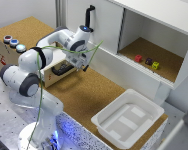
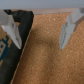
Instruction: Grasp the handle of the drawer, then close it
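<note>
Wrist view shows the gripper (image 2: 42, 30) spread wide and empty, pale fingers (image 2: 67, 31) over cork. A black bar, probably the handle (image 2: 22, 22), lies just beside one fingertip, not between them. To grasp well, I judge it must shift sideways until both fingers straddle the bar, then clench. In the exterior view the plywood drawer (image 1: 60, 70) sits pulled out directly under the gripper (image 1: 80, 66); its front is smooth and pale, the cork tabletop (image 1: 84, 95) grainy.
</note>
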{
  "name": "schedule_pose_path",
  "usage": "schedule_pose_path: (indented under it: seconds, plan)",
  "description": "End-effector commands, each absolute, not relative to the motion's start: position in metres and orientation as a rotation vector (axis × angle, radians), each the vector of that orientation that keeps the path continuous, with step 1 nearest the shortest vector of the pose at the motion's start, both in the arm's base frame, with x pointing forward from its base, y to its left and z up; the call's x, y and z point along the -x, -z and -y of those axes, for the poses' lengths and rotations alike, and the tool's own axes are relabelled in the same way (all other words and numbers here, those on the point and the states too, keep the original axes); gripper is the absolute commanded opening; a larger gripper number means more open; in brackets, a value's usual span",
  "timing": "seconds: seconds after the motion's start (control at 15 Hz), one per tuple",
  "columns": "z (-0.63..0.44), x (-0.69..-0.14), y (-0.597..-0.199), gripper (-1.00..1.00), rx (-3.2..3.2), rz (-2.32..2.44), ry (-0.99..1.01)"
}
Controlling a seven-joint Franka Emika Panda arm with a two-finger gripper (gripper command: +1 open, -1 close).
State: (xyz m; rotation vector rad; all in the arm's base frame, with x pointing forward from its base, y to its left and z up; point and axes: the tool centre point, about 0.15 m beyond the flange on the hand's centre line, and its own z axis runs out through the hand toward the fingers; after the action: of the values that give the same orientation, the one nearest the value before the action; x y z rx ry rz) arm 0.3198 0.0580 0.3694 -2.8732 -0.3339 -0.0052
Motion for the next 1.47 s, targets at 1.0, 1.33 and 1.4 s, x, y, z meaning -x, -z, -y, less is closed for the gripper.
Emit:
schedule_pose_path:
  seconds: [1.0, 1.33, 1.4]
  plan:
    - [-0.165, -0.35, -0.32, -1.0, 3.018, 0.258, -0.047]
    - [-0.211, -0.341, -0.327, -1.0, 2.959, 0.216, 0.034]
    - [-0.219, -0.341, -0.329, -1.0, 2.952, 0.221, 0.043]
